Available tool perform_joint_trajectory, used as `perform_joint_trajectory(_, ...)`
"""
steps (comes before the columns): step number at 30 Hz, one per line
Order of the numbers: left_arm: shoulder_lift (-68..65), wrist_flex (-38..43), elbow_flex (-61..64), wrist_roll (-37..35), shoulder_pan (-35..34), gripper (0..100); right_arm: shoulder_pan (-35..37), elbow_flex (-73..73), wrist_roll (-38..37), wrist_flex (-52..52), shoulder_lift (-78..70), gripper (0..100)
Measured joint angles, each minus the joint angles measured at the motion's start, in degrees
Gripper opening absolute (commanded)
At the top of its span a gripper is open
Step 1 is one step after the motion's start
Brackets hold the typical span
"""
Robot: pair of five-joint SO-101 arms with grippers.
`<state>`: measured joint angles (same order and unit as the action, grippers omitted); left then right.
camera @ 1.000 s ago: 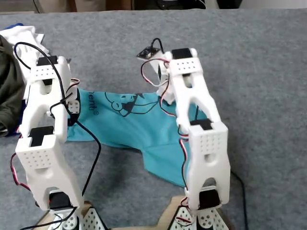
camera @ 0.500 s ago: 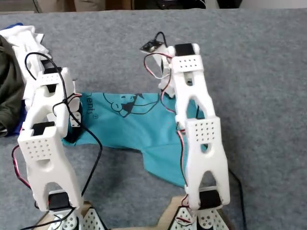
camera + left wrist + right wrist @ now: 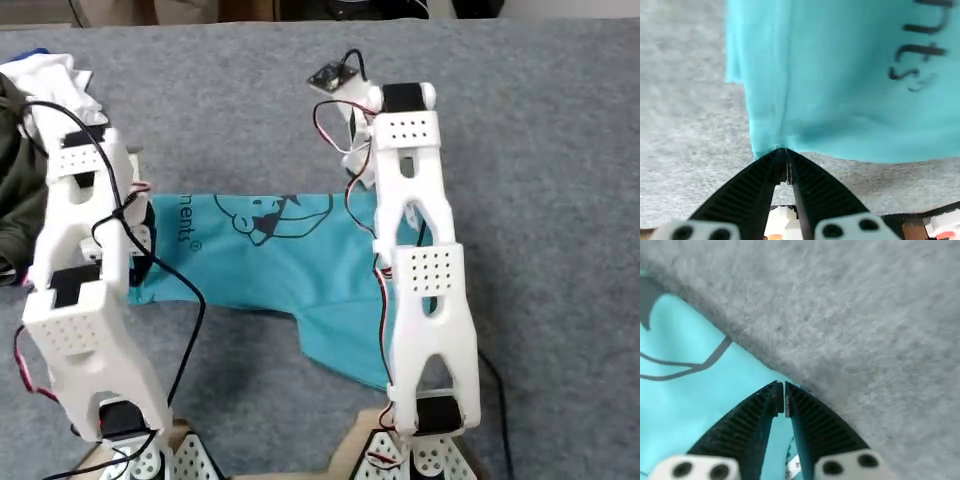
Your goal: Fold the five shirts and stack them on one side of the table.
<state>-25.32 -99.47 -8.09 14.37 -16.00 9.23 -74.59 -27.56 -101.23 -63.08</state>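
Shows a grey felt table with a teal shirt spread flat at its middle, between the arms. Keeps a pile of other shirts at the left edge. Has the left gripper clenched on the teal shirt's side edge and the right gripper pinched on its far edge.

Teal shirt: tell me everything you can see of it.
The teal shirt is soft, thin-looking fabric with a dark line drawing and dark lettering. It lies mostly flat on the grey table, spread sideways, with one flap reaching toward the near side. A stitched hem runs along one end. The left gripper is shut on that hemmed end, and the right gripper is shut on the shirt's far edge.
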Motion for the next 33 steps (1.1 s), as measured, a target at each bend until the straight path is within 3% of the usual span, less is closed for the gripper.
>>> perform_joint_trajectory(5,4.9,-0.2,-3.3,0.0,0.0,2,0.0,1.1,0.0,0.0,1.8,1.9)
perform_joint_trajectory(10,4.4,1.4,-10.6,-0.3,1.4,2,-0.7,11.0,0.0,0.0,9.4,1.9)
perform_joint_trajectory(19,-11.7,19.2,-12.7,-2.0,4.6,2,-5.5,27.0,0.0,0.0,20.3,1.9)
perform_joint_trajectory(28,-17.4,19.6,-18.9,-2.2,4.7,2,-5.7,36.9,0.0,4.2,21.6,1.9)
perform_joint_trajectory(33,-18.1,14.7,-22.7,-2.0,4.7,2,-5.7,37.2,0.0,5.1,21.6,1.9)
